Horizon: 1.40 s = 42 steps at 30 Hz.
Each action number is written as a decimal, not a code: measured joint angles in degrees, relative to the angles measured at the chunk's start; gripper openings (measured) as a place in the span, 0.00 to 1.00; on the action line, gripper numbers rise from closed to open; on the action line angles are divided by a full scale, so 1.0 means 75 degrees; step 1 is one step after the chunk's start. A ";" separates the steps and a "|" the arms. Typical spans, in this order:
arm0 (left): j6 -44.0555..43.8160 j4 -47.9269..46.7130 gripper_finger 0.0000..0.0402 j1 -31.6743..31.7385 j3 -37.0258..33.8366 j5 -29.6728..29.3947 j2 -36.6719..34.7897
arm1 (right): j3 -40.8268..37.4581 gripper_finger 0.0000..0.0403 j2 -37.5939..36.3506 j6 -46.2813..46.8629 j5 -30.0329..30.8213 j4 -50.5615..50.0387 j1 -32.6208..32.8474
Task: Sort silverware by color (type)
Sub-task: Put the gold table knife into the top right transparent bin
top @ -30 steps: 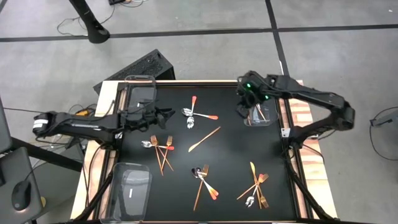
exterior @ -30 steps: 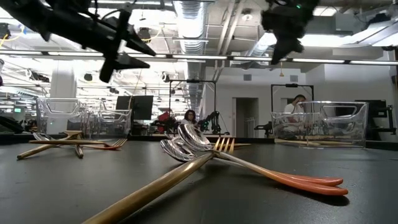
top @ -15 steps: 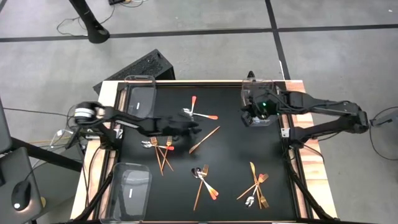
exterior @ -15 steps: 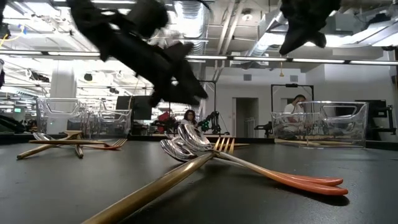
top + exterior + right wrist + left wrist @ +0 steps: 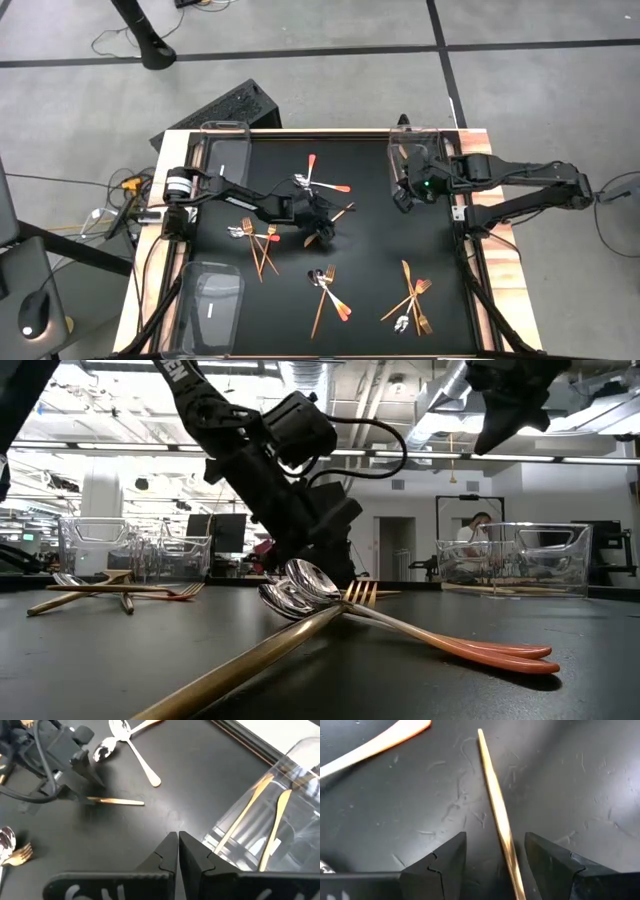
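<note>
The black bench (image 5: 370,250) carries the silverware in loose clusters, with clear bins (image 5: 212,300) set at its corners so that each kind can be dropped close to an arm; two gold pieces (image 5: 272,827) are already seen inside the bin (image 5: 412,170) beside the right arm. The left arm is stretched across the middle of the bench, and the left gripper (image 5: 322,228) is set low over the lone copper knife (image 5: 497,810), its jaws parted with one finger on each side of the blade and not yet closed on it, a placement judged to prepare a pinch across the thin shaft. The right gripper (image 5: 177,851) is held with its fingers pressed together and empty, just inward of that bin, apparently waiting. Compared with a second earlier, the left arm has been carried from the left edge of the bench to the centre, while the right gripper has been drawn back from over its bin; the utensils appear unmoved.
</note>
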 joint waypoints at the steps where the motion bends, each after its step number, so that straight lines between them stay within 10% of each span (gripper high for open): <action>1: 0.0003 -0.0011 0.47 -0.0043 0.0000 0.0016 0.0000 | 0.0000 0.10 0.0000 0.0018 0.0051 -0.0061 0.0071; 9: 0.0701 -0.0553 0.41 -0.0373 -0.0017 -0.0740 0.0182 | 0.0000 0.10 0.0000 0.0463 0.0429 -0.0225 0.0618; 21: 0.0812 -0.0323 0.03 -0.0769 -0.0019 -0.1151 0.0694 | 0.0000 0.10 0.0003 0.1087 0.0512 -0.0312 0.1181; 42: 0.0173 -0.1633 0.00 -0.0359 -0.0128 -0.1751 -0.2036 | -0.0001 0.10 0.0079 0.1746 0.0908 0.0153 0.1033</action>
